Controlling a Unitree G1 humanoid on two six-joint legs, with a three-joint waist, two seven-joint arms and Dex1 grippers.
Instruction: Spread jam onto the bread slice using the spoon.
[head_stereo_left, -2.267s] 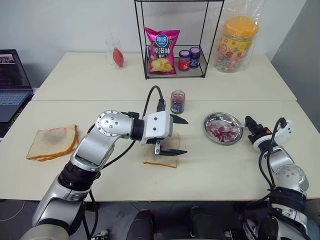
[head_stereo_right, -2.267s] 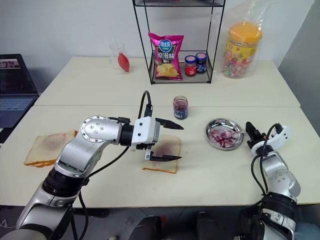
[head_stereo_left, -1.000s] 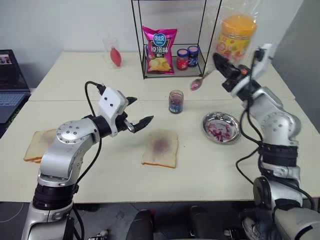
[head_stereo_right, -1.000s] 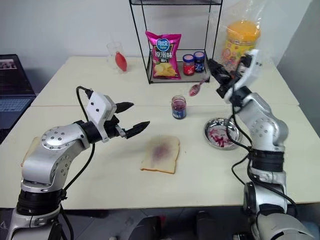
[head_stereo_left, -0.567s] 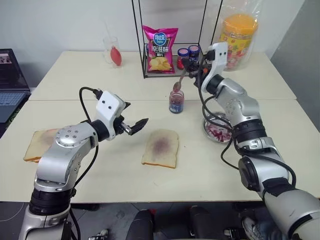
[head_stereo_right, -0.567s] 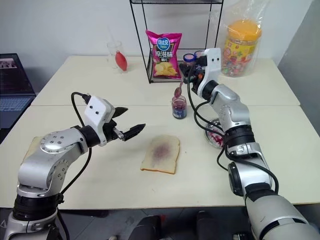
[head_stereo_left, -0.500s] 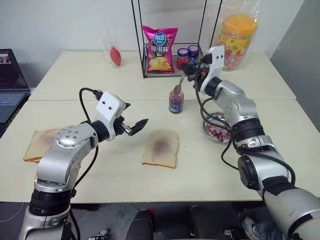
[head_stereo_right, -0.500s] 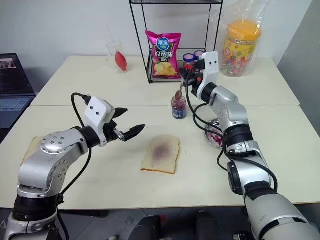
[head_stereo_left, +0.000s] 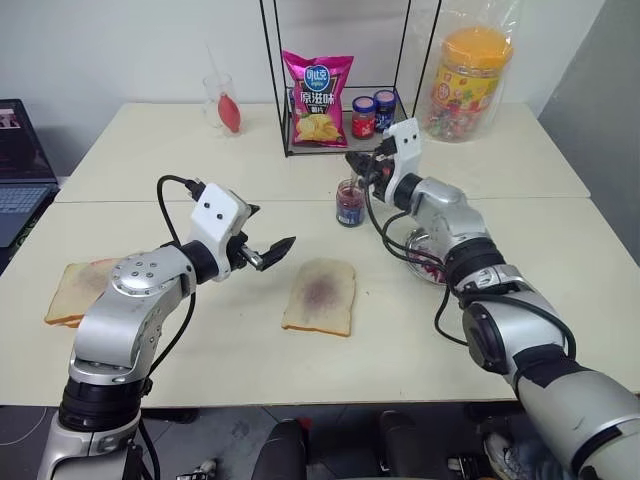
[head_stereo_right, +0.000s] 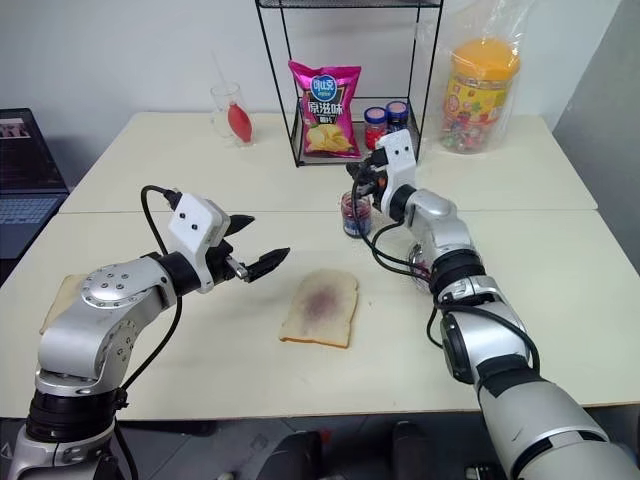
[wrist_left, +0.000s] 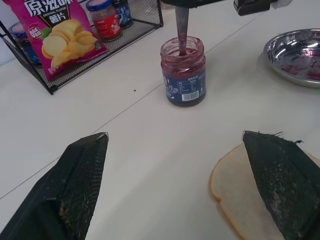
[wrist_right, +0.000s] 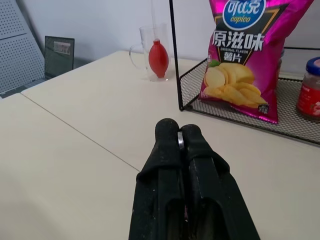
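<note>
At the far left edge sits a laptop (head_stereo_left: 18, 165), and on the near table a stack of bread (head_stereo_left: 72, 290). Farther back stands a glass (head_stereo_left: 222, 102) with a red bulb in it. The left gripper (head_stereo_left: 266, 250) hovers above the table left of the slice (head_stereo_left: 320, 296), its arm bent at the elbow and reaching forward and rightward, roughly level; its two fingers are spread wide with nothing between them. The slice lies flat near the table's front, a purplish stain in its middle, nothing on top of it. Behind it a wire rack (head_stereo_left: 345, 80) holds a chip bag (head_stereo_left: 317, 97) and two lidded jars (head_stereo_left: 375, 113). The jam jar (wrist_left: 183, 71) stands in front of the rack, beyond the slice. The spoon (wrist_left: 181, 31) stands upright in it, bowl down in the jam. The right gripper (head_stereo_left: 363, 167) is just above the jar, its arm stretched forward and angled leftward, fingers clenched on the spoon's handle. Right of the jar lies a steel dish (wrist_left: 296, 54) smeared red. Behind it is a candy tub (head_stereo_left: 468, 85).
</note>
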